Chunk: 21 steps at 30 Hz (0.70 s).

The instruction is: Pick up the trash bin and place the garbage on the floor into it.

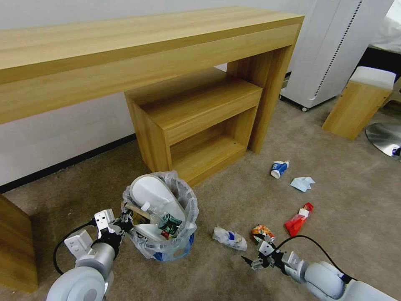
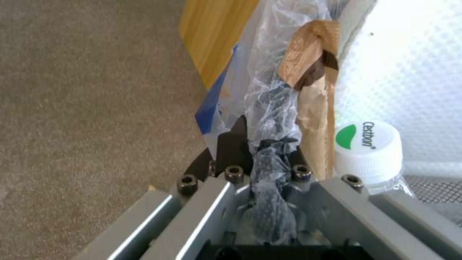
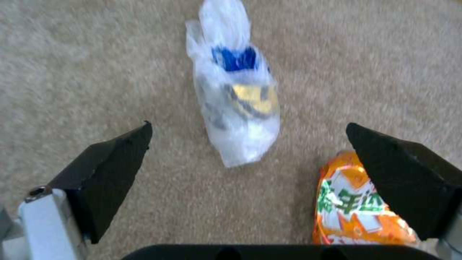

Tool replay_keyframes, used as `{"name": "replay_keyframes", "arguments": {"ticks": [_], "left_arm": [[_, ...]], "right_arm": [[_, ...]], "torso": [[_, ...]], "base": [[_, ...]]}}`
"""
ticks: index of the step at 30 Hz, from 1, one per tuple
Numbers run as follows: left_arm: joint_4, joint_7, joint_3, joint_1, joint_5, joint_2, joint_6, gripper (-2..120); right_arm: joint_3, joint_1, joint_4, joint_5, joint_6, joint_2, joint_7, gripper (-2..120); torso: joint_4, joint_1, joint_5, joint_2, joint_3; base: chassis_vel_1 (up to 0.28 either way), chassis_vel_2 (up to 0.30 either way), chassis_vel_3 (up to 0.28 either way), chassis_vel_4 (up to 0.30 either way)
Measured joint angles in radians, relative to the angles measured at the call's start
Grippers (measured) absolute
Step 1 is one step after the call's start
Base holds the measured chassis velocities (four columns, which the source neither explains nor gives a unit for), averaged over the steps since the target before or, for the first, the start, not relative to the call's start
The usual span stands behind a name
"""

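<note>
Gripping the bin [image 1: 167, 234] by its bag-lined rim, the left tool [image 1: 121, 225] is clamped on crinkly, slippery film; the right tool [image 1: 252, 262] hangs spread just beside a bagged wrapper [image 1: 229, 238] on the floor [image 1: 217, 200].

Left wrist: film [image 2: 269, 144] bunches between closed jaws.

Right wrist: the wrapper [image 3: 238, 104], light and soft, lies ahead between wide jaws; pinch mid-body.

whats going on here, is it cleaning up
Yes. The left gripper is shut on the rim of the trash bin, which already holds slippers and a bottle. The right gripper is open, low over the floor, facing a clear plastic wrapper, with an orange packet beside one finger. A blue-white cup, a tissue and a red carton lie further off.
</note>
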Motion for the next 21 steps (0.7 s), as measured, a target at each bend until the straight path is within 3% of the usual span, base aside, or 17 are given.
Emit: {"name": "replay_keyframes", "arguments": {"ticks": [21], "left_arm": [[-0.008, -0.001, -0.012, 0.008, -0.011, 0.0, -0.002, 1]], "right_arm": [[-0.045, 0.11, -0.164, -0.007, 0.016, 0.131, -0.001, 100]], "torso": [[0.0001, 0.0, -0.0001, 0.0, 0.0]], "base": [[0.0, 0.0, 0.0, 0.0]]}}
